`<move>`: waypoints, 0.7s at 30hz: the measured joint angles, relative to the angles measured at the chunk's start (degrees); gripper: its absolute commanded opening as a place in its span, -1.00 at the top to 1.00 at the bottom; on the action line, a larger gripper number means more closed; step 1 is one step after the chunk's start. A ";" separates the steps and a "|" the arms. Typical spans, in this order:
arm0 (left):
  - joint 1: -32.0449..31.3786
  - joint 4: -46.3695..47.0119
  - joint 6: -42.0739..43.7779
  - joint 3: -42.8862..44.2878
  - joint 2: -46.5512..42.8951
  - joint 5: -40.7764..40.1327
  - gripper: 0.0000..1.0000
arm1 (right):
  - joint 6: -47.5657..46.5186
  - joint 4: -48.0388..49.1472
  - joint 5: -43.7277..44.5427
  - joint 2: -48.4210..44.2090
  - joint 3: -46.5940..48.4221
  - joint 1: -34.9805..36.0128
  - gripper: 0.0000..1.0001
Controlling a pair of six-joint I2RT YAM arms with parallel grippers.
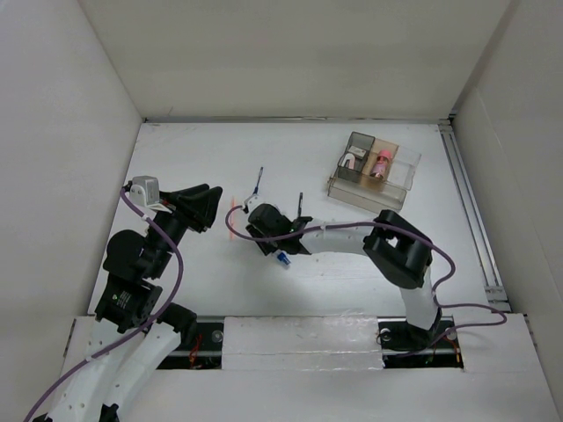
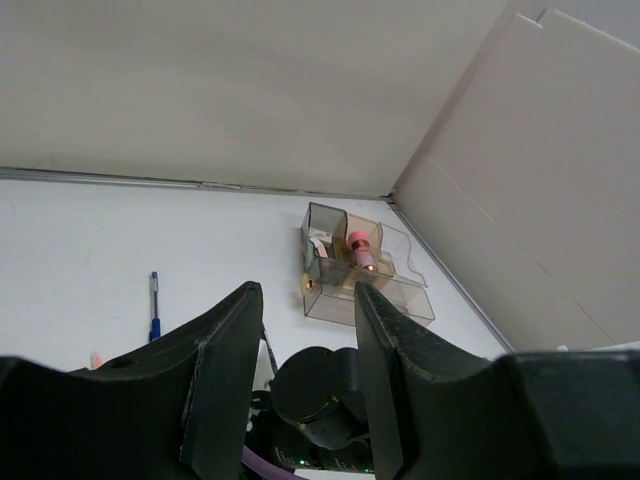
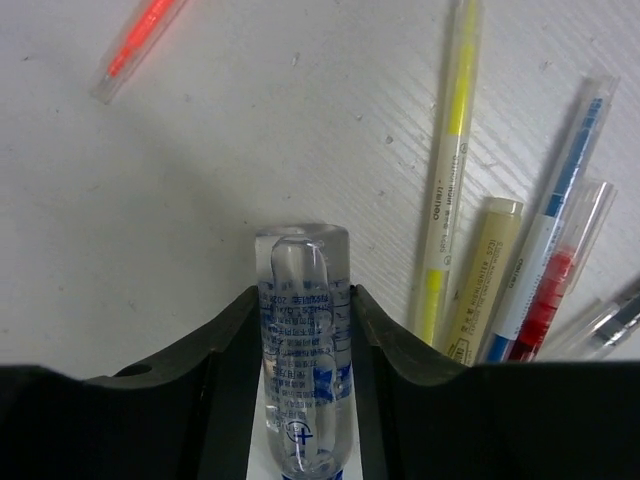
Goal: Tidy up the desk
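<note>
The desk (image 1: 352,277) is a white tabletop walled by white panels. My right gripper (image 1: 266,232) (image 3: 303,292) is low over its middle, shut on a clear glue bottle (image 3: 303,340) with blue print; both jaws press against its sides. The bottle's blue end (image 1: 281,258) shows beside the wrist. Several pens lie just right of it: a yellow pen (image 3: 450,150), a beige highlighter (image 3: 486,280), a blue pen (image 3: 560,200) and a red pen (image 3: 553,290). My left gripper (image 1: 208,207) (image 2: 306,292) hovers to the left, open, with nothing between its fingers.
A clear compartmented tray (image 1: 394,192) (image 2: 400,300) holding a pink item stands at the back right. A blue pen (image 1: 257,182) (image 2: 154,305) and a dark pen (image 1: 300,202) lie mid-desk. An orange stick (image 3: 135,45) lies left. A metal rail (image 1: 471,211) runs along the right edge.
</note>
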 measured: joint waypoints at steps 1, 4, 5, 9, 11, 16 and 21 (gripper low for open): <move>0.00 0.00 0.00 0.00 0.00 0.00 0.24 | 0.15 0.02 -0.22 -0.15 -0.09 0.04 0.72; 0.00 0.00 0.00 0.00 0.00 0.04 0.24 | 0.44 0.09 -1.57 -2.29 -1.68 -0.28 0.79; 0.00 0.00 0.00 0.00 0.00 0.02 0.24 | 0.61 0.09 -2.12 -3.91 -2.64 -0.52 0.81; 0.00 -0.02 0.00 0.00 0.07 0.13 0.24 | 1.33 0.79 -6.29 -14.47 -5.92 -5.16 0.82; 0.00 0.00 0.00 0.00 0.04 0.15 0.24 | 1.81 1.97 -8.48 -20.94 -7.08 -10.64 0.82; 0.00 0.02 0.00 0.00 0.04 0.44 0.24 | 3.87 6.40 -12.37 -31.45 -10.03 -29.51 0.83; 0.00 -0.04 0.00 0.00 0.02 0.63 0.24 | 8.17 9.86 -18.36 -34.53 -16.26 -47.78 0.82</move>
